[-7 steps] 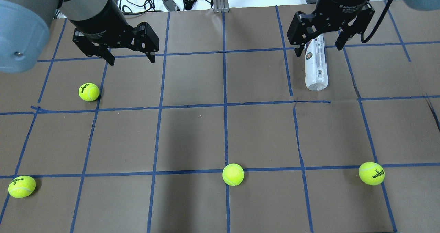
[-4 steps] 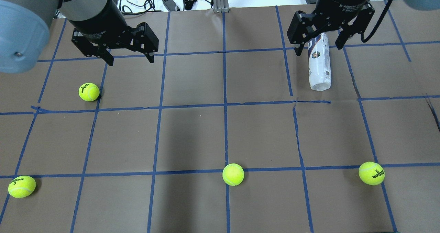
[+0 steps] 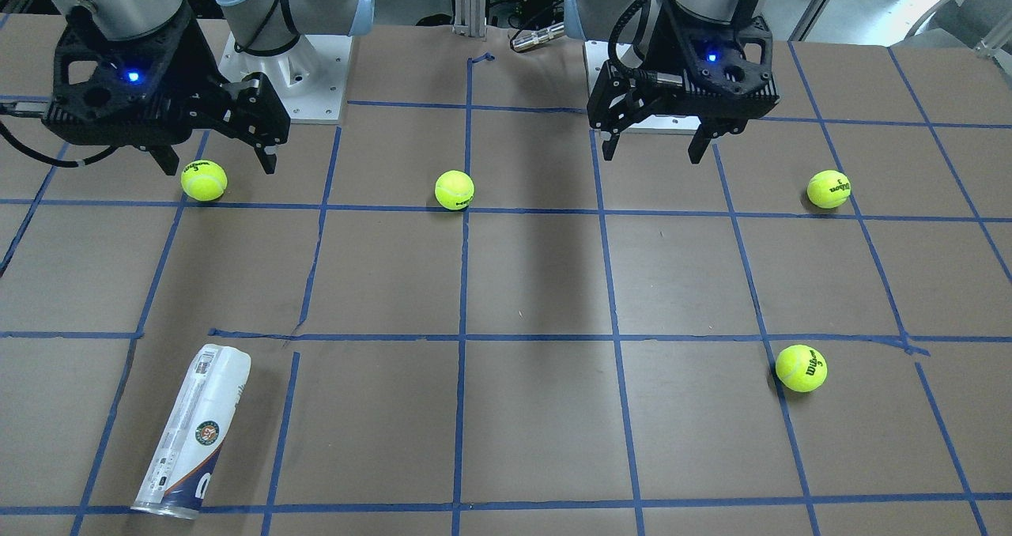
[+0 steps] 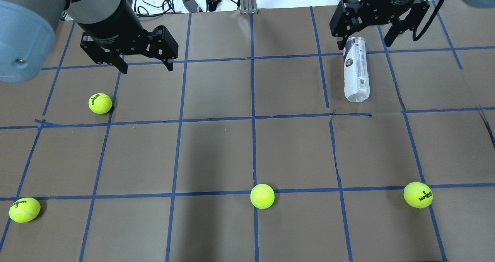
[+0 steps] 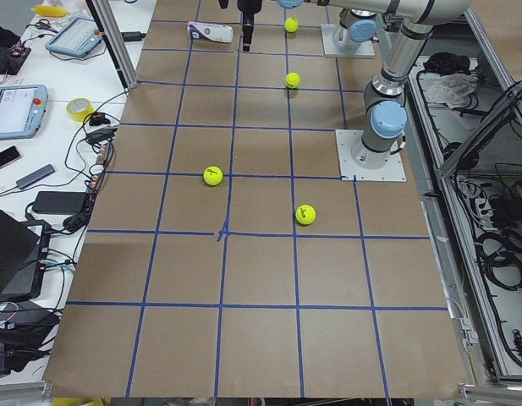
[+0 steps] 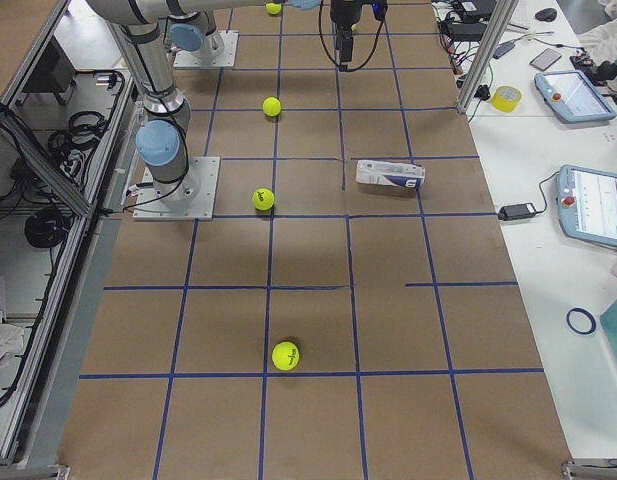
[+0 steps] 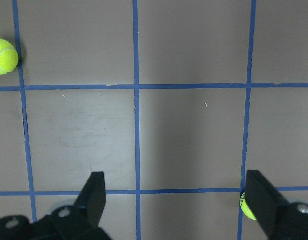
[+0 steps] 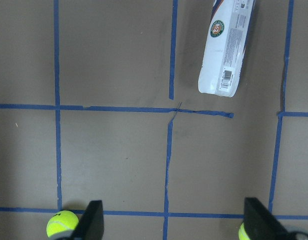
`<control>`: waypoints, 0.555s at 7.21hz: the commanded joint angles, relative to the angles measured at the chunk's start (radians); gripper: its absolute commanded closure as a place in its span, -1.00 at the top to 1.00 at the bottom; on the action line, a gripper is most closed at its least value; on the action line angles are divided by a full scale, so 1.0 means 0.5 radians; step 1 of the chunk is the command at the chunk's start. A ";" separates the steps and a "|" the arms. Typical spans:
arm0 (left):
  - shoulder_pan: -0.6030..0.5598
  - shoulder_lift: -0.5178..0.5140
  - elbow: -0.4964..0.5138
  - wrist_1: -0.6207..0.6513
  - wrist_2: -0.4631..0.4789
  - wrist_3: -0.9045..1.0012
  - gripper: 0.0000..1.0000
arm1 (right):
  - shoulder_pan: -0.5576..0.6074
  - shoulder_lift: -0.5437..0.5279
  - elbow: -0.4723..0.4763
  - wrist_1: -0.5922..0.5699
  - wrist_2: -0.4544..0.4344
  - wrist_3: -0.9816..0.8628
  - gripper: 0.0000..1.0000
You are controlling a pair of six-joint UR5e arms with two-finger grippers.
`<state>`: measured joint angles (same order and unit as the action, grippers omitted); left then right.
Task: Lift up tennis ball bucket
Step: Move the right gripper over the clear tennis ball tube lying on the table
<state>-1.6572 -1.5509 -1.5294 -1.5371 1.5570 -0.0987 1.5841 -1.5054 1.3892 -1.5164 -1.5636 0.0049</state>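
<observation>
1. Desk (image 4: 216,153): brown covering marked off in squares with blue tape (image 4: 253,99). Items are listed in the order they appear across the overhead view.
2. Corner ball (image 4: 24,210): yellow-green, on the desk near its left edge, just beside a tape line.
3. Left ball (image 4: 100,103): yellow-green, on the desk just beside a tape line. Nothing touches it.
4. Left gripper (image 4: 146,67): held above the desk, fingers (image 7: 94,195) spread wide and empty. Its wrist view shows only bare desk and tape in the gap.
5. Middle ball (image 4: 262,196): yellow-green, beside a tape crossing on the centre line.
6. Bucket (image 4: 356,70): lying on its side on the desk, right of centre, with its long axis running away from the robot and its far end across a tape line. The white label faces up, showing a round crest and a barcode. It is not lifted and nothing grips it.
7. Right gripper (image 4: 364,45): raised above the desk, fingers (image 8: 91,222) spread wide and empty. The overhead view lines it up with the bucket's far end. Its wrist view shows the bucket at upper right, well clear of both fingers, so there is no contact.
8. Right ball (image 4: 418,194): yellow-green, beside a tape crossing.
</observation>
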 commanded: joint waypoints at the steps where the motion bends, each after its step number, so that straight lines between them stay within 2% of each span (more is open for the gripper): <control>1: 0.001 0.000 0.000 0.000 0.000 0.001 1.00 | -0.066 0.022 -0.045 -0.127 -0.005 0.250 1.00; 4: 0.001 0.000 0.000 0.000 0.003 0.001 1.00 | -0.180 0.362 -0.084 -0.173 -0.018 0.339 1.00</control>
<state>-1.6567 -1.5509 -1.5294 -1.5371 1.5574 -0.0982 1.5123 -1.3988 1.3610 -1.5833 -1.5735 0.1460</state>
